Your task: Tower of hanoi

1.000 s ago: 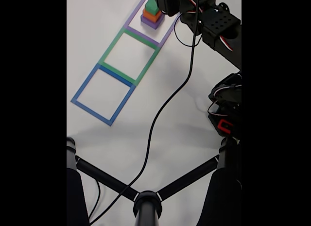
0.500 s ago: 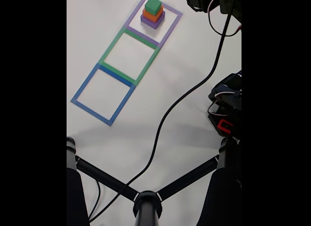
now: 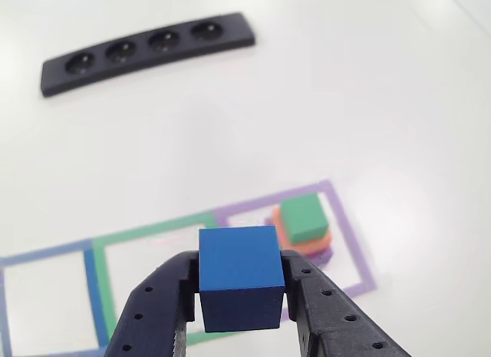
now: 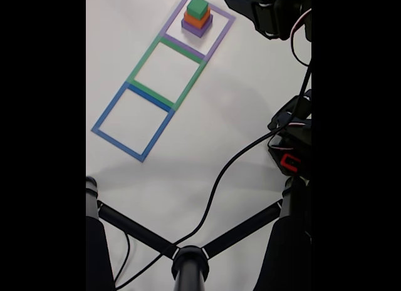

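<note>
Other view, tool [image 3: 241, 295] pinching blue cube [image 3: 238, 274], no legible writing anywhere

My gripper [image 3: 239, 295] is clamping a blue cube [image 3: 239, 276] above the white table [image 3: 368, 104], while at two o'clock a green block [image 3: 301, 217] is topping an orange-and-purple stack inside the purple square [image 3: 349, 234].

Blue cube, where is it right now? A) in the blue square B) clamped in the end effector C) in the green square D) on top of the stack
B: the blue cube sits clamped between the end effector fingers, off the table, while the stack tops out in green.
</note>
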You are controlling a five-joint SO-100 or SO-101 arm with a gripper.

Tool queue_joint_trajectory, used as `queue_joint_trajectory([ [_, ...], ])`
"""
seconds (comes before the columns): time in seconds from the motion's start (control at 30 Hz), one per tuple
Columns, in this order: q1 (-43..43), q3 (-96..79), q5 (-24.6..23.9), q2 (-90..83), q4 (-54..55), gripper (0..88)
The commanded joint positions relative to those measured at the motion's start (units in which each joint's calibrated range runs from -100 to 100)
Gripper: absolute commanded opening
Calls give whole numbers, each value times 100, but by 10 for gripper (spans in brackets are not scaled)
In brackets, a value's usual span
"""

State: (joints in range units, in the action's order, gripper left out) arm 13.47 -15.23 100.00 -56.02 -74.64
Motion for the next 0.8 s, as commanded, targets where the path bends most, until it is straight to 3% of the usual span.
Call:
queue_joint_trajectory([
  [0.0,-397,-771,0,-288,540,16],
  [0.23,-626,-2425,0,-480,1600,18],
  [0.5,-718,-5106,0,-384,4473,20],
  [0.77,-1076,-6587,0,465,7225,25],
])
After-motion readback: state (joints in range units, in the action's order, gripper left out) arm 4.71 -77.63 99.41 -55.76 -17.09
